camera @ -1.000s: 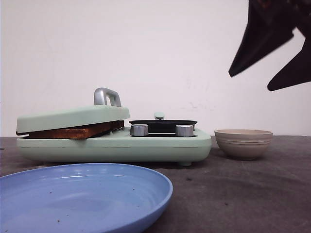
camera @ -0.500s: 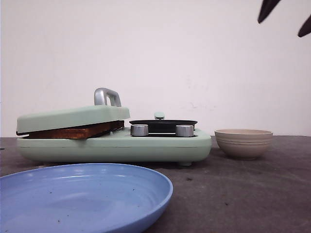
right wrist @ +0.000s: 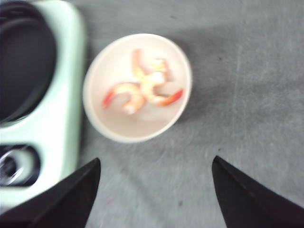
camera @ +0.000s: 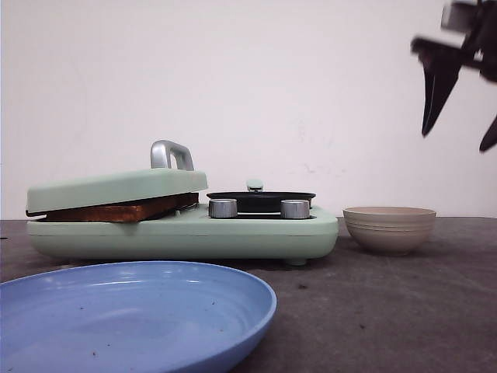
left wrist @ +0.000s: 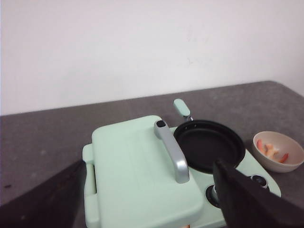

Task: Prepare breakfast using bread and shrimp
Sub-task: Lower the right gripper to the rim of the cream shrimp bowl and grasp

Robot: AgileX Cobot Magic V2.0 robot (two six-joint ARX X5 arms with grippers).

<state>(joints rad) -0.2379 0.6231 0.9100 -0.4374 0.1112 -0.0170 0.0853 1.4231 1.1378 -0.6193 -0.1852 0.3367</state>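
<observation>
Our right gripper (right wrist: 154, 192), fingers spread wide, hangs above the beige ribbed bowl (right wrist: 137, 88) holding curled orange-red shrimp (right wrist: 142, 85); our left gripper (left wrist: 149, 199) is spread too.

In the front view you see a mint-green breakfast maker (camera: 182, 233) across the left and centre of the frame, resting on the dark grey table (camera: 388, 311). Its hinged lid (camera: 116, 189) sits tilted on the left half, with a silver handle (camera: 171, 154) on top. On the right half you find a black frying pan (camera: 260, 198), and two silver knobs (camera: 223, 208) stand in front of it. To the right of the appliance, apart from it, stands a beige ribbed bowl (camera: 389, 229). A blue plate (camera: 132, 315) fills the lower left of the frame. Behind everything you have a plain white wall (camera: 272, 85).
</observation>
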